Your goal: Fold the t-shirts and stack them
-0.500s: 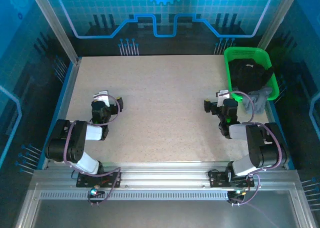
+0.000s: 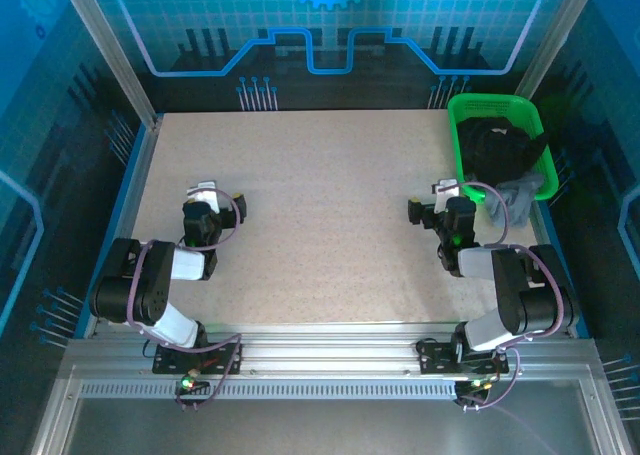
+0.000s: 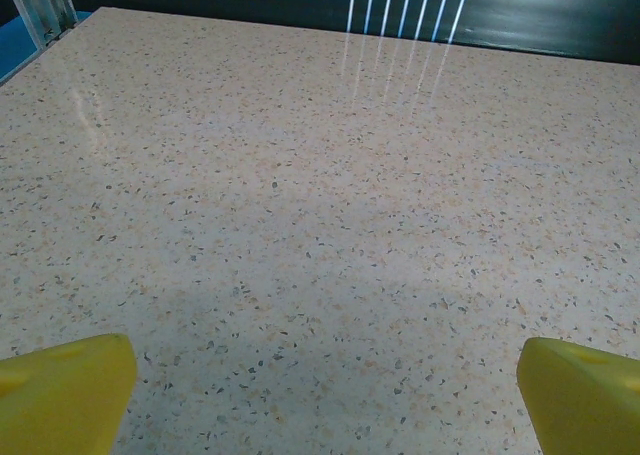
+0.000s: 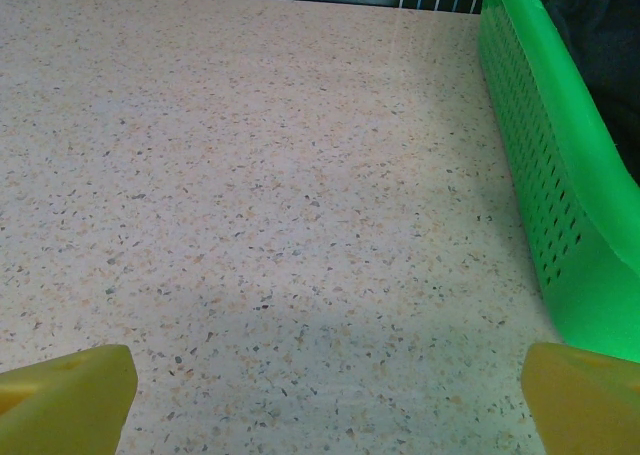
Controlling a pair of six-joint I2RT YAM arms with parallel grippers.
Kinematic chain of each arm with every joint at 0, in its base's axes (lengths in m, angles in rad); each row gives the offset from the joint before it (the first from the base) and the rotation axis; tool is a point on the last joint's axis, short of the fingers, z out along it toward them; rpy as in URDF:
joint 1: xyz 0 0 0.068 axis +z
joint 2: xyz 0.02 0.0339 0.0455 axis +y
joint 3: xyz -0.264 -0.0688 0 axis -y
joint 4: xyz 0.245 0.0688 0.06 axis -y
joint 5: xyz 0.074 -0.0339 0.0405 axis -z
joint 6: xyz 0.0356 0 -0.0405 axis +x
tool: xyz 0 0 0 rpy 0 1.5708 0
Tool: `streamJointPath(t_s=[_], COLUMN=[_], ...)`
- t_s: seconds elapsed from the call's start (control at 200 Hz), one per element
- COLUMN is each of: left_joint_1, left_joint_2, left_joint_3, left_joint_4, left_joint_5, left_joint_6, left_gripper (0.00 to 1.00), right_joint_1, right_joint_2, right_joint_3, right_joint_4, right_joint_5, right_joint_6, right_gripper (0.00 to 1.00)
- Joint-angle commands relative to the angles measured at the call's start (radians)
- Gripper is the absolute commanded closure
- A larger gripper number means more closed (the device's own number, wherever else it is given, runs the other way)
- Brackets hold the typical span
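Note:
A black t-shirt (image 2: 505, 150) lies bunched inside the green mesh basket (image 2: 462, 145) at the back right. A grey t-shirt (image 2: 515, 197) hangs over the basket's near rim onto the table. My right gripper (image 2: 430, 200) rests low over the table just left of the basket, open, with nothing between its yellow fingertips (image 4: 65, 395). In the right wrist view the basket wall (image 4: 560, 205) runs along the right side, with dark cloth (image 4: 600, 25) behind it. My left gripper (image 2: 215, 197) sits over bare table at the left, open and holding nothing, its yellow fingertips (image 3: 70, 390) wide apart.
The speckled beige table (image 2: 320, 205) stretches between the two arms. Metal frame posts (image 2: 105, 50) and blue panel walls enclose the back and sides. The arm bases stand on the rail (image 2: 320, 350) at the near edge.

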Motion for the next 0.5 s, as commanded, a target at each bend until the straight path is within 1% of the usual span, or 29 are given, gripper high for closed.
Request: streamJointPath(t_s=[0.0,0.415,0.465,0.495], left_joint_1=[-0.006,-0.006,-0.007,-0.006], left_joint_2=[-0.006,-0.006,-0.008,-0.010], left_joint_3=[0.005,0.004,-0.007,-0.027], left_joint_4=[0.010,0.012,0.030,0.070], left_joint_5=[-0.017,-0.017,-0.020,-0.021], left_joint_6=[0.015,0.015,0.013,0.016], left_gripper=[0.01,0.01,0.01,0.01], right_joint_1=[-0.007,-0.007,-0.009,-0.006], right_joint_2=[0.009,0.007,0.005,-0.010], right_joint_3=[0.013,0.013,0.006,0.007], right_joint_4=[0.021,0.022,0.033,0.026], right_joint_5=[-0.009,-0.010,-0.018,-0.014], right_joint_6=[-0.006,-0.007,-0.008,-0.011], right_gripper=[0.00,0.00,0.00,0.00])
